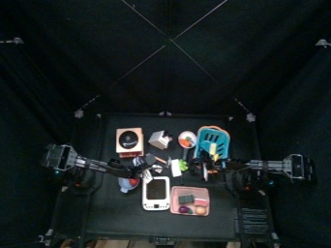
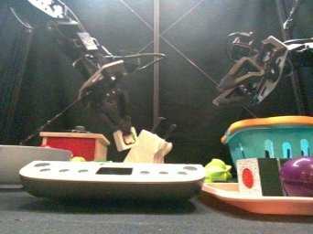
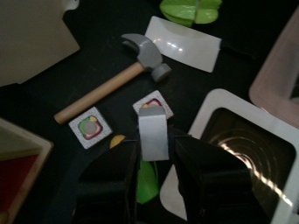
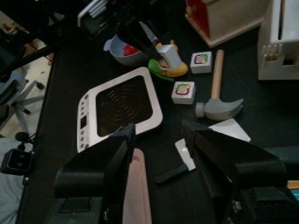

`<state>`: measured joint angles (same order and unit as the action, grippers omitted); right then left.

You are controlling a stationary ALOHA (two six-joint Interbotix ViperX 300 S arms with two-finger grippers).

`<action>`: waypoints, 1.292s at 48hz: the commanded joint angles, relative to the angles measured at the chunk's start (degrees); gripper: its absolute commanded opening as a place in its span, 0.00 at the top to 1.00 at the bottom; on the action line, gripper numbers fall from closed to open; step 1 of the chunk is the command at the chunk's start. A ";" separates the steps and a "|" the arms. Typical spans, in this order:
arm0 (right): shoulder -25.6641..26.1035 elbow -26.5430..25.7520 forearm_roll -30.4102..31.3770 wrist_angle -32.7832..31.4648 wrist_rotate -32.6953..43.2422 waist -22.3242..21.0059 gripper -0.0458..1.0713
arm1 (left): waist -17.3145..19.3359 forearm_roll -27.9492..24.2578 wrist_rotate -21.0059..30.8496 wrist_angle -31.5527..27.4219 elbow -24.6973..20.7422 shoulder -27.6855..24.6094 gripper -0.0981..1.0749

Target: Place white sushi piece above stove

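One arm is doing the job here. The left gripper [image 3: 153, 150] is clamped on the white sushi piece [image 3: 152, 131], which sticks out from between the jaws as a pale strip, lifted clear of the table. From the left wrist view it hangs over the toy hammer [image 3: 117, 80] and a couple of little picture tiles [image 3: 87, 129], right beside the white stove [image 3: 251, 144]. The right gripper [image 2: 251, 78] is parked up high on its own side, jaws spread, nothing in them.

The stove [image 1: 130, 141] is the flat white cooktop at the front middle of the table, so I read "above" as the strip of table on its far side in the top view.

My take on doing this bit well:
- Keep the piece high while carrying it, since some of the clutter stands taller than the stove and clipping it could knock things askew.
- Go over or around the stove, then come down straight behind it.
- Only release once the piece is touching the table or nearly so. It looks light and could tip or bounce if dropped.
- Leave a small gap so it doesn't end up leaning on the stove.
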<state>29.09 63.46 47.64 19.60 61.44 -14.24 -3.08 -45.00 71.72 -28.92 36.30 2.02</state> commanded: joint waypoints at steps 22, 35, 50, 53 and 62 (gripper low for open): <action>0.35 -0.44 0.53 0.26 -0.09 -0.26 0.22 | 4.39 0.26 -0.18 -0.35 -2.72 -3.34 0.26; 0.35 -0.44 0.53 0.26 -0.09 -0.26 0.22 | 4.48 0.26 -0.44 0.62 -2.64 -2.72 0.21; 0.35 -0.18 0.53 0.26 -0.09 -0.70 0.22 | 4.04 0.26 -0.44 -0.62 -1.58 -0.62 0.21; 0.35 -0.18 0.53 0.26 -0.09 -0.70 0.22 | 3.96 0.26 -0.53 -0.62 -1.49 -0.62 0.21; 0.35 0.00 0.53 0.26 -0.18 -0.79 0.22 | 3.96 0.18 -0.70 -0.62 -1.49 -0.62 0.21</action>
<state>29.09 63.90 48.25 19.60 61.44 -14.68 0.97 -44.65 71.10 -29.53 35.33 0.44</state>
